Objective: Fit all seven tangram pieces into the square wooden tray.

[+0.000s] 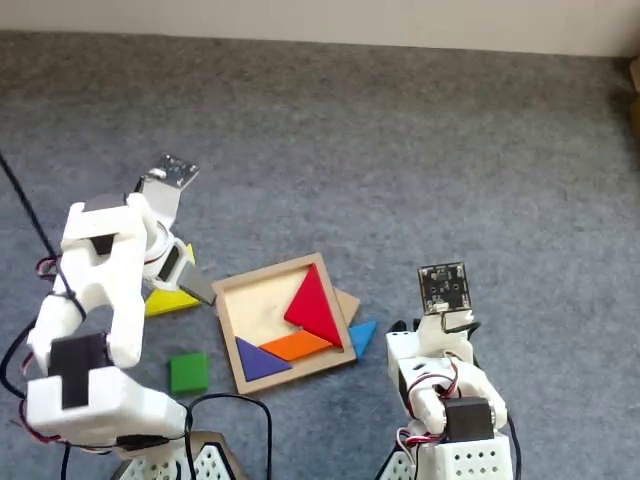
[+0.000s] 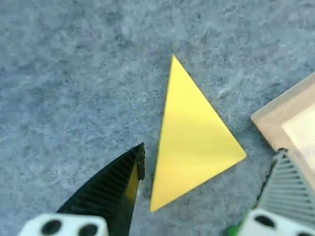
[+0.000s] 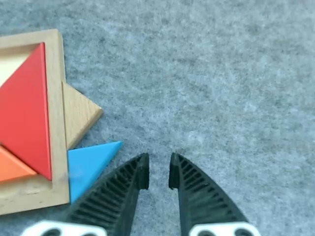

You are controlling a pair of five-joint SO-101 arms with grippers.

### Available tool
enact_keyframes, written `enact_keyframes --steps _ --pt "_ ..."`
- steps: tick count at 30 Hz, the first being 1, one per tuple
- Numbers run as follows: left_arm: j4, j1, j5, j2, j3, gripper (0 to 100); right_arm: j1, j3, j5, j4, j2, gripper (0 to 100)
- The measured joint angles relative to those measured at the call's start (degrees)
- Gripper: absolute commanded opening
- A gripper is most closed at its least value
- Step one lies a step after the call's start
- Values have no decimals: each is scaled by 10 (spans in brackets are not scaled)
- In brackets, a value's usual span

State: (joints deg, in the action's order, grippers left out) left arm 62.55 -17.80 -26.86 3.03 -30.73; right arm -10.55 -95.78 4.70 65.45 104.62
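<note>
On the grey-felted desk (image 1: 400, 150), the left arm stood farthest left, its tool (image 2: 210, 150) spread wide with the black finger (image 2: 120, 182) on one side of the yellow triangle (image 2: 192, 137) and the grey finger (image 2: 283, 187) on the other, gripping nothing. That triangle lay flat on the felt at about 9 o'clock from the square wooden tray (image 1: 228, 325), close to its corner. A green square (image 1: 188, 372) sat on the desk at roughly 8 o'clock from the tray, apart from it. Inside the tray lay a purple triangle (image 1: 258, 358) at the 6 o'clock corner, an orange piece (image 1: 297, 345) beside it, and a large red triangle (image 1: 312, 305) against the 3 o'clock side; the rest of the tray floor was bare wood. Just outside that side, a wood-coloured triangle (image 3: 78, 113) and a blue triangle (image 3: 88, 162) both touched the frame. Farther right, the right arm's tool (image 3: 157, 164) hung over bare felt near the blue triangle, its fingers narrowed to a slim gap and holding nothing.
</note>
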Motion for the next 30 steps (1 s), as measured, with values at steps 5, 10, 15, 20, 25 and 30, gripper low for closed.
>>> enact_keyframes --steps 5,10,15,20,25,30 --pt "-7 0 1 28 10 378 0 0 0 0 0 77" --pt "-7 0 1 29 11 378 0 0 0 0 0 77" --pt "-7 -8 0 29 11 367 0 0 0 0 0 77" --pt "-7 -11 -52 33 11 284 0 0 0 0 0 77" --pt "-7 -11 -83 33 11 288 0 0 0 0 0 77" --pt "-7 -11 -84 33 11 284 0 0 0 0 0 77"
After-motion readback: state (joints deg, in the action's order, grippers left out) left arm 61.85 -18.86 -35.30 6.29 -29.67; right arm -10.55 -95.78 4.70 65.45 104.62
